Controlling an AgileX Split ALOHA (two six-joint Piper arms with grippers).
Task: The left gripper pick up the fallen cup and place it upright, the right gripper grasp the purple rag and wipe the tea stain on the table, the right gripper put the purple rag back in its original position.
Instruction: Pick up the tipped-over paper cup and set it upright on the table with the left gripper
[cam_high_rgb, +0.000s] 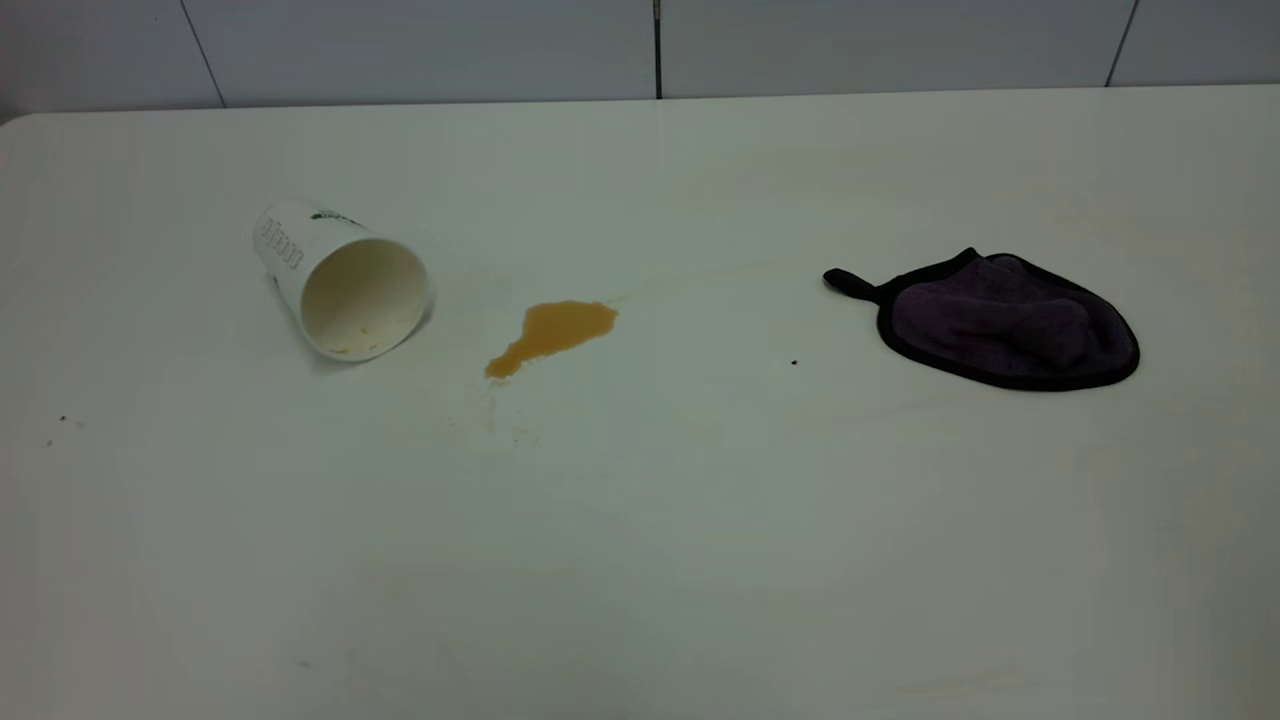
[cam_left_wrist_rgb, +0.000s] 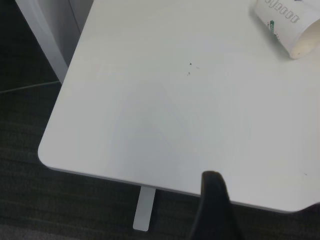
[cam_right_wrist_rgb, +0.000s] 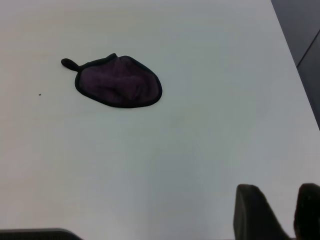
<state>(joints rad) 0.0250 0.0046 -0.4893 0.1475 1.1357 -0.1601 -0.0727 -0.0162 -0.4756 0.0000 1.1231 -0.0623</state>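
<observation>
The white paper cup (cam_high_rgb: 340, 280) lies on its side at the left of the table (cam_high_rgb: 700, 520), its mouth towards the camera and a little to the right. The cup (cam_left_wrist_rgb: 290, 25) also shows in the left wrist view, far from my left gripper (cam_left_wrist_rgb: 214, 200), of which only a dark part shows near the table's edge. An orange-brown tea stain (cam_high_rgb: 555, 333) lies right of the cup. The purple rag (cam_high_rgb: 1010, 320), black-edged with a small loop, lies flat at the right. My right gripper (cam_right_wrist_rgb: 289, 200) hangs open and empty, well away from the rag (cam_right_wrist_rgb: 119, 81). Neither arm shows in the exterior view.
A rounded table corner (cam_left_wrist_rgb: 42, 150) and a white table leg (cam_left_wrist_rgb: 145, 207) stand over dark floor by the left gripper. The table's side edge (cam_right_wrist_rgb: 300, 65) runs close to the right gripper. A grey wall (cam_high_rgb: 640, 45) stands behind the table.
</observation>
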